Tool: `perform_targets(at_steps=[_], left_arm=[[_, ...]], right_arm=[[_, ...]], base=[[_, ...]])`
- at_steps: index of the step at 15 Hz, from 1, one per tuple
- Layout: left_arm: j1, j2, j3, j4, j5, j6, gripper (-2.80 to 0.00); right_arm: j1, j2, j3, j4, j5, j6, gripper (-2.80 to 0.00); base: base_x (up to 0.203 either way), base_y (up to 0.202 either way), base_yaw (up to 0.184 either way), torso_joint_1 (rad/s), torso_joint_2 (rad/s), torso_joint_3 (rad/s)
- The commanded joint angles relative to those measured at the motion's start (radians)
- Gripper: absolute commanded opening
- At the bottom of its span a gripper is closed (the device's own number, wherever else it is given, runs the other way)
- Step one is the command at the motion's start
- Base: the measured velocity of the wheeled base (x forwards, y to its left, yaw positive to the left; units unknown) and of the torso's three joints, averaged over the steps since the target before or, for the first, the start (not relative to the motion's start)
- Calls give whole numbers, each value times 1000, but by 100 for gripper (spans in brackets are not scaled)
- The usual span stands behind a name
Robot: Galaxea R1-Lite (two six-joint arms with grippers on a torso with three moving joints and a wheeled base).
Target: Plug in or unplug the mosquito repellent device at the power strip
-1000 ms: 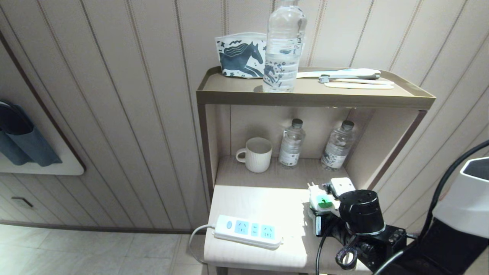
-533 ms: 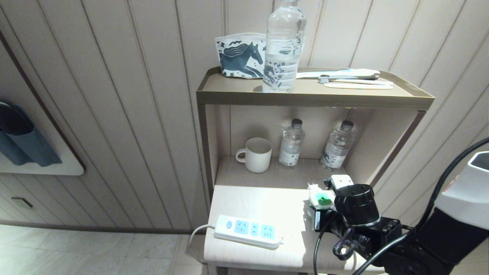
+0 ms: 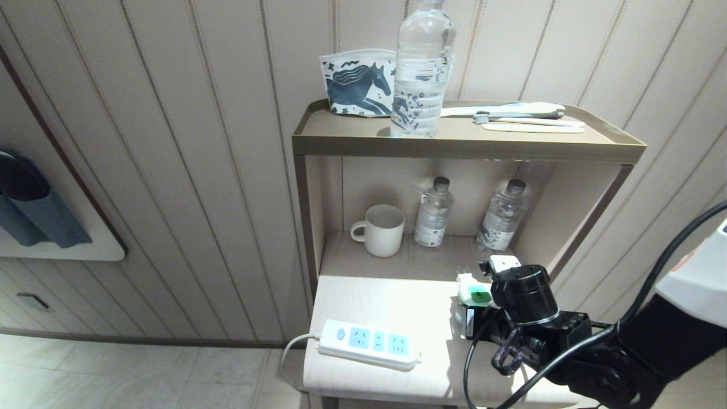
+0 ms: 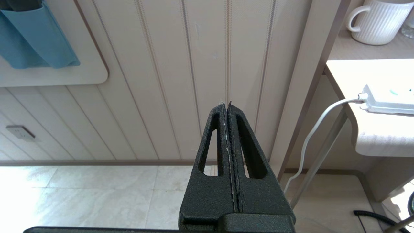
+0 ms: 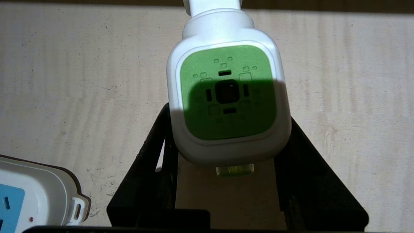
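Right gripper [image 5: 226, 142] clamped on my mosquito repellent device [image 5: 228, 97], held above the shelf near its right edge | power strip [image 3: 369, 343] well apart leftward, sockets vacant | step: setting it down on the shelf | next: open right gripper to release it | left gripper [image 4: 229, 110] closed, parked.

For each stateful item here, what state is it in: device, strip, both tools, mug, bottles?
mosquito repellent device: unplugged, held off the strip
power strip: all sockets empty, corded
right tool: shut on the device's head
left tool: shut, empty, off beside the stand
mug: upright
water bottles: upright, capped
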Motion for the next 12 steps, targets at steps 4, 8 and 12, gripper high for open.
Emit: perform_targets(at_steps=[4,8,12], left_arm=[[0,0,0,0,0,-1,-280],[0,0,0,0,0,0,-280],[0,0,0,0,0,0,-280]], right_arm=[[-18,-16,-20,35,70,17,-280],[-20,-36,-46,86,66,20,-280],[-23,-73,-73,168,65,20,-280]], base=[[0,0,0,0,0,0],[0,0,0,0,0,0],[0,0,0,0,0,0]])
